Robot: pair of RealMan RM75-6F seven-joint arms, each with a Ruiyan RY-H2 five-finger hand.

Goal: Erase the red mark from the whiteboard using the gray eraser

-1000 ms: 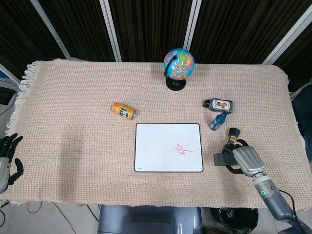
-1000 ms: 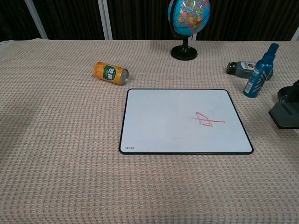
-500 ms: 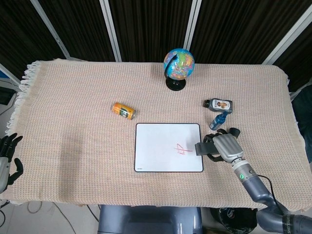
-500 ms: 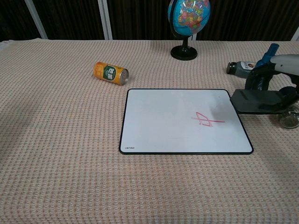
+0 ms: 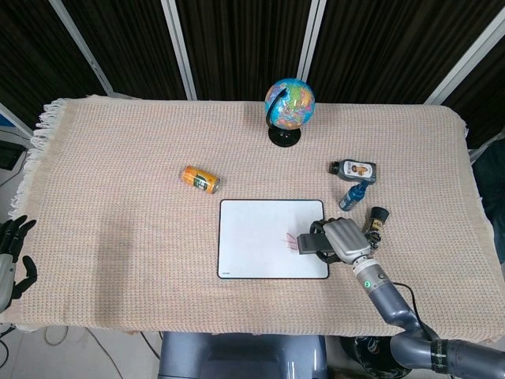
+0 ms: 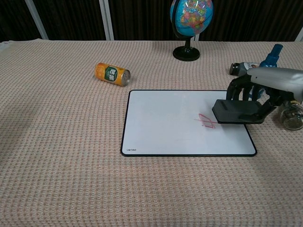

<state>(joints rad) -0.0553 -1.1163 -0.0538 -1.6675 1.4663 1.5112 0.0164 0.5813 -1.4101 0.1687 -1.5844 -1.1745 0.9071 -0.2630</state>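
Right now right hand (image 6: 265, 94) grips gray eraser (image 6: 235, 111) over whiteboard (image 6: 170, 123), red mark (image 6: 206, 120) at its front edge; left hand (image 5: 12, 257) idle, fingers apart. Risk: board sliding on cloth, wipe smearing or missing mark.

A globe (image 5: 289, 104) on a black stand stands near the tablecloth's (image 5: 118, 197) far edge, about mid-width. An orange can (image 5: 200, 179) lies on its side left of center. Toward the right edge, a dark bottle (image 5: 353, 169) lies flat with a blue spray bottle (image 5: 353, 195) just beside it.
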